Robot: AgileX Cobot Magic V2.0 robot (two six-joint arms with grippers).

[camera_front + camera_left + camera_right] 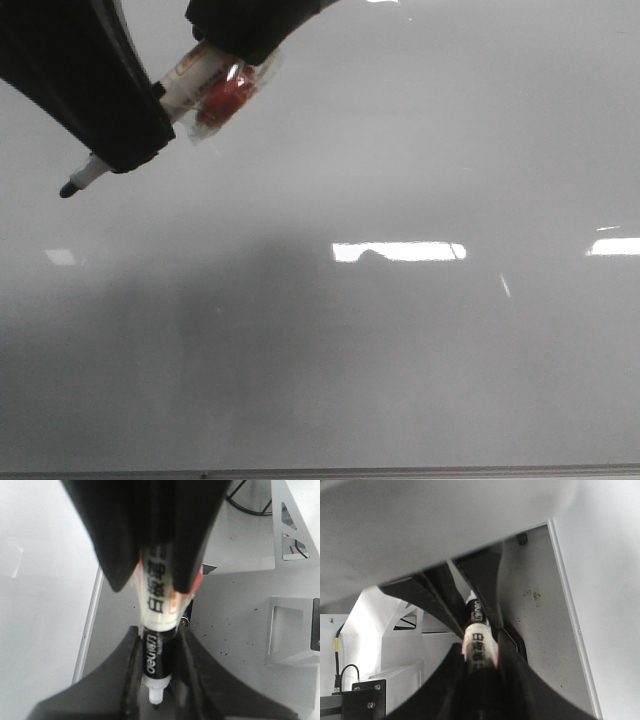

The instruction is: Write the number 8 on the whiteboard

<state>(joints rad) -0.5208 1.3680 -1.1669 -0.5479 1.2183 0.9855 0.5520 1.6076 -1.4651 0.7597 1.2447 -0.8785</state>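
Observation:
The whiteboard (400,350) fills the front view, pale grey and glossy, with no line on it; the number 8 is out of view. A white marker (215,90) with a red patch and a black tip (68,189) hangs tilted at the upper left, tip down-left. My left gripper (130,150) is shut on the marker's black collar (157,652) near the tip. My right gripper (240,45) is shut on the barrel's rear (480,650). I cannot tell whether the tip touches anything.
The board's thin grey bottom edge (320,472) runs along the front. Bright light reflections (398,251) lie mid-board. In the left wrist view a speckled grey surface (235,610), metal brackets (290,535) and a cable lie beside the board's edge (87,630).

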